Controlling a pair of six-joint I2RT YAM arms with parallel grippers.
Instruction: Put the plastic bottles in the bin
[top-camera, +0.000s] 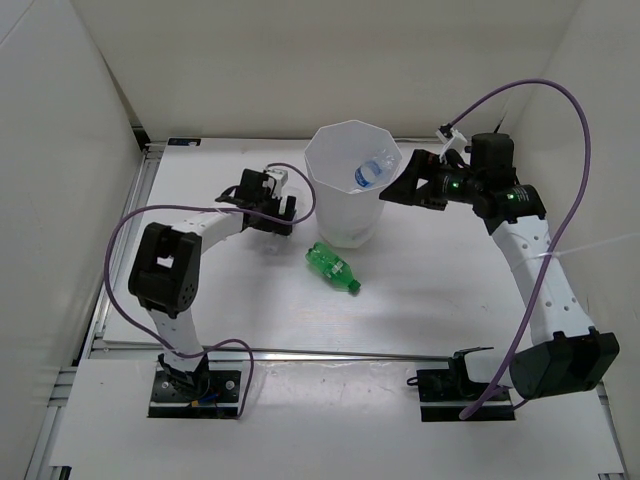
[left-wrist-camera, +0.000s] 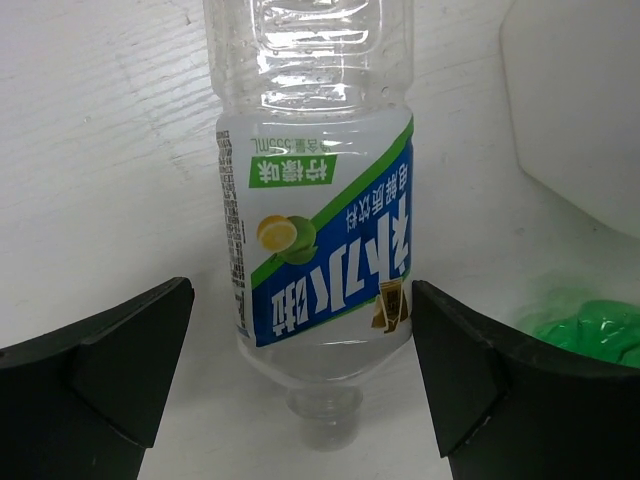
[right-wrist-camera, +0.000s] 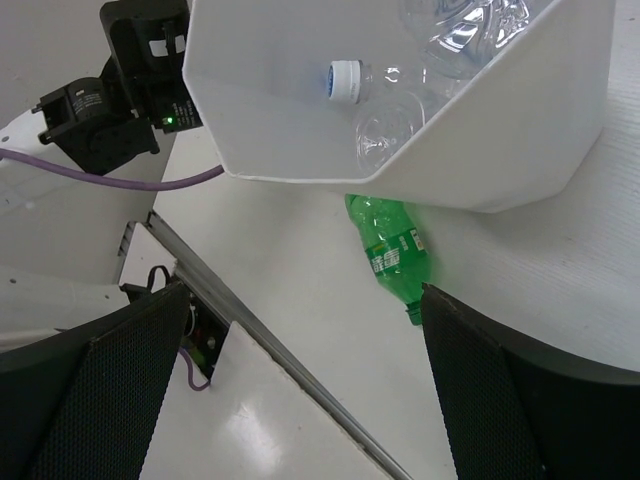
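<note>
White surface (top-camera: 430, 320), toward far edge: left claw (left-wrist-camera: 302, 350) spread astride clear bottle (left-wrist-camera: 320, 240), grasp judged to need closing next; right claw (top-camera: 402, 186) spread by bin (top-camera: 345, 215).

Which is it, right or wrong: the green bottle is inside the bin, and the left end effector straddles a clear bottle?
Wrong: the top view shows the green bottle on the table beside the bin. The left end effector does straddle a clear bottle.
</note>
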